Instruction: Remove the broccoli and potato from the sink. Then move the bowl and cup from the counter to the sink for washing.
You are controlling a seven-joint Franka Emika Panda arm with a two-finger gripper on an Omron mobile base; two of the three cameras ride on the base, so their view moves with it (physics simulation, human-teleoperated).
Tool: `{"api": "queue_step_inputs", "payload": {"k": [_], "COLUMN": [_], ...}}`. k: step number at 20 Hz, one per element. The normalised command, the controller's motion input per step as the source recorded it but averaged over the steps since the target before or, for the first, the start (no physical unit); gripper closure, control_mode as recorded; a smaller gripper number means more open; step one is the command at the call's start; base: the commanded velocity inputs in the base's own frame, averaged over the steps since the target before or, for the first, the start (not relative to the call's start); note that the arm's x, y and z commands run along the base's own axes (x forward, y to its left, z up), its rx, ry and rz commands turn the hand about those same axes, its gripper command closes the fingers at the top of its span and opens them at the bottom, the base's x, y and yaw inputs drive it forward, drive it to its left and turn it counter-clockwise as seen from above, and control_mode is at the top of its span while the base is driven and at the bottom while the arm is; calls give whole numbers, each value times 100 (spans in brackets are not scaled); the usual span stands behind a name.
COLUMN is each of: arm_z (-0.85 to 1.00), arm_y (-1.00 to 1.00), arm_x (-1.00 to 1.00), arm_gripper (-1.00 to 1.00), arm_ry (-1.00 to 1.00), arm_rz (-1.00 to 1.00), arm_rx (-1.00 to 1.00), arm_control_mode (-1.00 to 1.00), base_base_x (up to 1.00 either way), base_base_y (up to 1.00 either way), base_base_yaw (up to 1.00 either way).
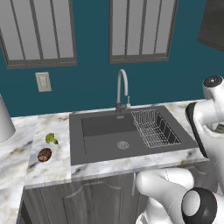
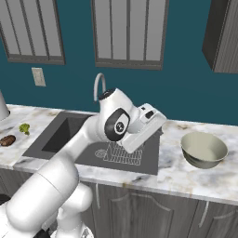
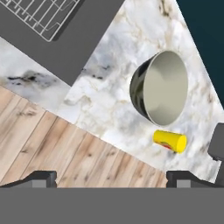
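The broccoli (image 1: 51,138) and the potato (image 1: 44,154) lie on the white marble counter (image 1: 52,173) left of the dark grey sink (image 1: 105,146). Right of the sink stands the bowl (image 2: 203,149), cream inside. In the hand view the bowl (image 3: 164,89) fills the upper right. The yellow cup (image 3: 169,141) stands upright just beside it, on the counter (image 3: 105,105). My gripper (image 3: 111,178) hangs open above the counter's front edge, nothing between its fingertips (image 3: 41,178). It is apart from both bowl and cup.
A wire rack (image 1: 154,127) sits in the sink's right part, under a curved chrome faucet (image 1: 122,89). Wooden floor (image 3: 52,144) shows beyond the counter's front edge. A dark object (image 3: 217,146) stands at the hand view's right edge, near the cup.
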Motion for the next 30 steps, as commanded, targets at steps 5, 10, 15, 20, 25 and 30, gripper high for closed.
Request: {"api": "queue_step_inputs", "payload": {"k": [5, 10, 15, 20, 25, 30], "arm_z": [-14, -13, -11, -13, -14, -14], "arm_y": [-15, -13, -10, -5, -2, -8], "arm_x": [14, 15, 11, 8, 8, 10], "arm_gripper": [-100, -100, -100, -100, -100, -100], "arm_ry": [0, 0, 0, 0, 0, 0], "arm_rz": [0, 0, 0, 0, 0, 0], "arm_rx": [0, 0, 3, 7, 6, 3], "arm_control_mode": [-100, -100, -100, -100, -100, -100], "base_base_x": [0, 0, 0, 0, 0, 0], "base_base_y": [0, 0, 0, 0, 0, 0], "base_base_yaw": [0, 0, 0, 0, 0, 0]}}
